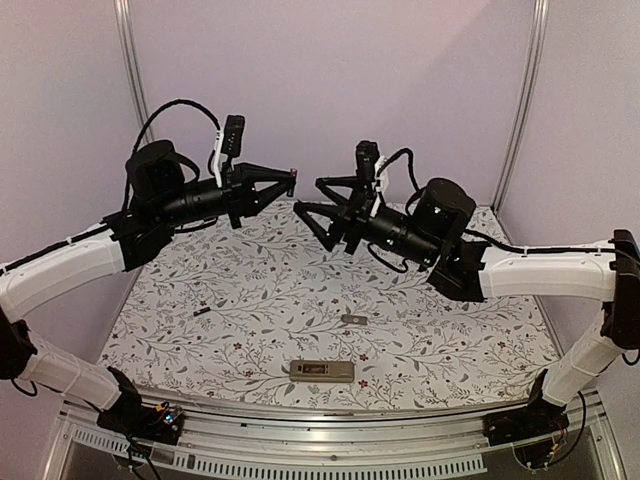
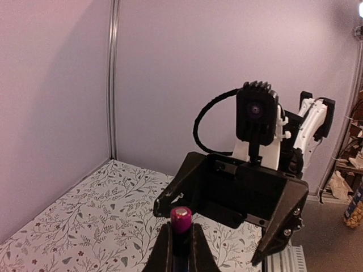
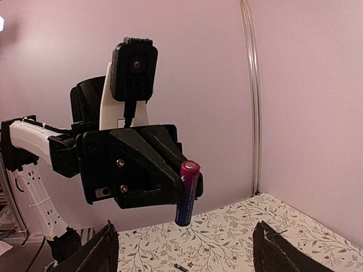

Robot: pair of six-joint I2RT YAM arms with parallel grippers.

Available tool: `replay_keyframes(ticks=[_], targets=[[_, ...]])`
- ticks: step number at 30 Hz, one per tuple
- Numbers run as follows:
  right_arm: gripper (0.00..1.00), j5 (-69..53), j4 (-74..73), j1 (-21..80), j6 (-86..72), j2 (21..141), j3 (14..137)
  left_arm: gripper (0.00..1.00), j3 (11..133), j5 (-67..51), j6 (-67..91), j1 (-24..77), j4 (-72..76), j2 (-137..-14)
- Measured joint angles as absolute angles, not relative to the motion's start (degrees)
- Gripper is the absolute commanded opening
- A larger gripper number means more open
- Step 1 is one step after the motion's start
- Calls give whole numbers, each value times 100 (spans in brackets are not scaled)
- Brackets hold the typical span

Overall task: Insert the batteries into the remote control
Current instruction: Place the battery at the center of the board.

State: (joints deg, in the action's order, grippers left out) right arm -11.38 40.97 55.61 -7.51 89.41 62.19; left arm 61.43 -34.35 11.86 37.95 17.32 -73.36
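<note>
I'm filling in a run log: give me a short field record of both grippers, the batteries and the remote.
left gripper: shut on purple battery, raised in the air
right gripper: open, raised, facing the left gripper
second battery: lying on table, left side
remote control: flat near front edge, dark recess up
small grey piece: on table beyond the remote

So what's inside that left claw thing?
A purple battery, pinched in the shut left gripper. Its shiny top pokes out. From the left wrist camera, the fingers cover its lower part.
</note>
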Motion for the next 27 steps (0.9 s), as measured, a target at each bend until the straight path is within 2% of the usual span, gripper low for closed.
replay_keyframes(ticks=[6,11,15,20,27], targets=[[74,-1481,4580,5815,-233,8978,6112,0,5749,-4038,54,4215,2169,-7072],[74,-1680,4849,6018,854,8779,5308,0,5406,-4434,-1350,4611,2386,-6611],[73,-1737,4866,6208,1586,8654,5133,0,5293,-4637,-2132,4742,2563,-6442],[68,-1752,4910,6337,2220,8447,5133,0,5177,-4873,-2770,4910,2587,-6410],[66,-1743,4801,6514,2858,8165,5135,0,5103,-5017,-3293,5129,2582,-6348]])
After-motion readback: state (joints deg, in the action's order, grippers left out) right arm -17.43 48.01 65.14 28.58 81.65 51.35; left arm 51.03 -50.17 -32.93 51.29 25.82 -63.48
